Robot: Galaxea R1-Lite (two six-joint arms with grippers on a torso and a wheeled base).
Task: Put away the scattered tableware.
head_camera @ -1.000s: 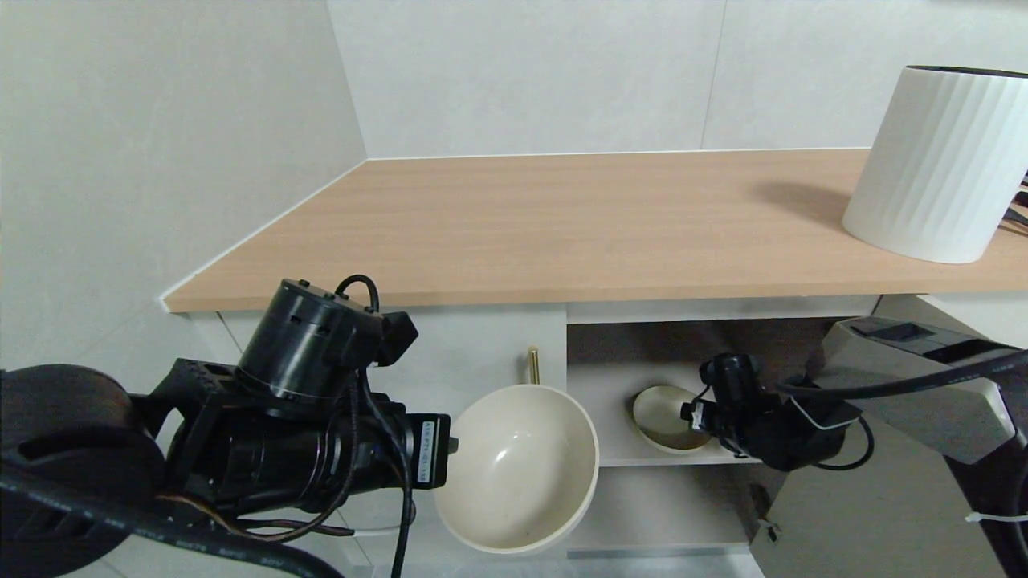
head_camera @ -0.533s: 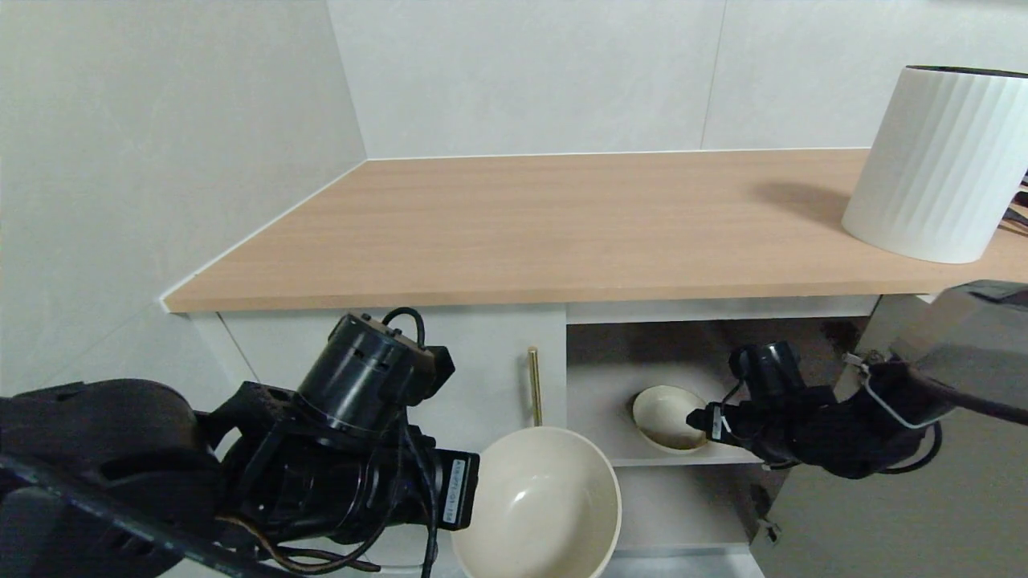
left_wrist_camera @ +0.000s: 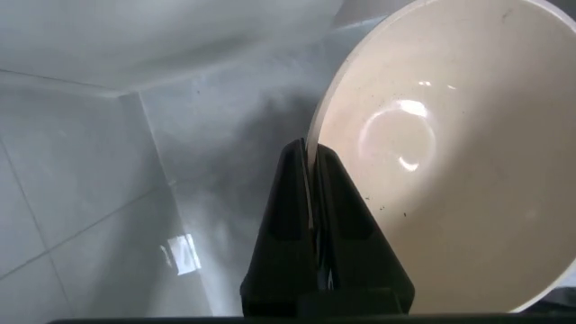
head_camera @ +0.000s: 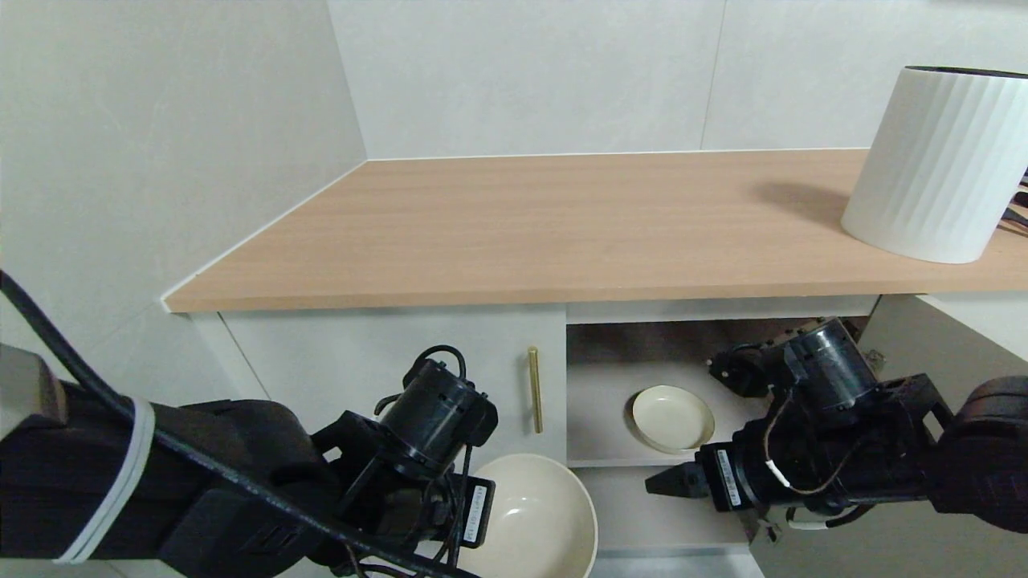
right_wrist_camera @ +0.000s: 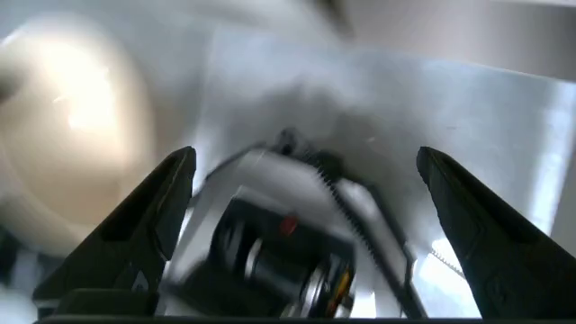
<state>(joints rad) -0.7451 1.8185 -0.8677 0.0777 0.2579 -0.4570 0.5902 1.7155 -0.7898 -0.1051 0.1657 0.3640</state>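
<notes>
**Bowl held low, open shelf up at one o'clock**

Bowl down at six o'clock of the head view, mouth up toward the camera, pinched at its nine o'clock rim by the left gripper. Jaws closed flat on the thin wall, one finger inside and one outside, nothing else in that grip. Right gripper near the bowl at its three o'clock, not touching it, fingers spread wide in its wrist view and holding nothing.

Dish already flat on the shelf inside the open cupboard bay, at twelve o'clock from the right gripper. Door of the neighbouring bay shut, brass handle upright at twelve o'clock above the bowl. Counter overhead, white ribbed tub far out at two o'clock.

Deciding relation: shelf opening up and across at one o'clock from the bowl, just past the handle. Left arm alone loaded, but the right likely the one to carry. Right gripper moving low before the bay, roughly between bowl and shelf, probably coming to take the bowl first. Bare shelf at nine o'clock of the dish seemingly tight for the wider bowl, so a risk of knocking or crowding the dish. Worth keeping the rim level through the opening, under the counter edge.
</notes>
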